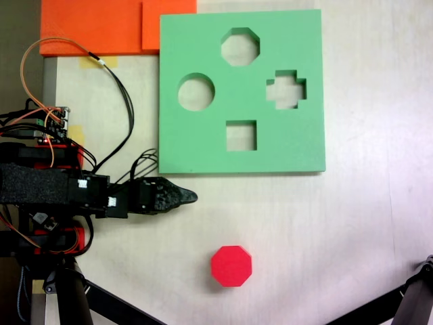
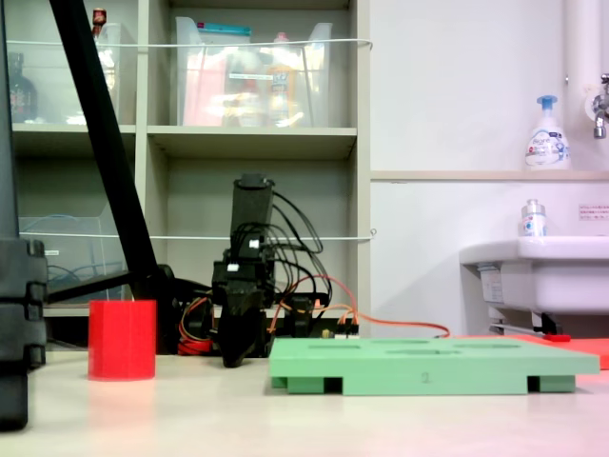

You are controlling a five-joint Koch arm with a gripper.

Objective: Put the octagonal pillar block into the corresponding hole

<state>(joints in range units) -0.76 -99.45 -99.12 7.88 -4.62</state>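
Observation:
The octagonal pillar block (image 1: pixel 231 265) is bright red and stands upright on the pale table, seen near the bottom centre from above and at the left (image 2: pixel 122 340) from the side. The green foam board (image 1: pixel 203 152) lies flat at the upper centre, and the corresponding hole (image 1: pixel 240 47) is the eight-sided cutout near its far edge. My gripper (image 1: pixel 188 197) points right, just below the board's lower left corner and up-left of the block, touching neither. Its jaws are partly open with nothing between them. From the side the gripper (image 2: pixel 238 354) hangs low over the table.
The board also has a round (image 1: pixel 196 92), a cross-shaped (image 1: pixel 286 89) and a square (image 1: pixel 241 135) cutout. Orange foam sheets (image 1: pixel 101 27) lie at the top left. Black tripod legs (image 1: pixel 115 301) cross the bottom corners. Cables (image 1: pixel 122 88) loop beside the arm base.

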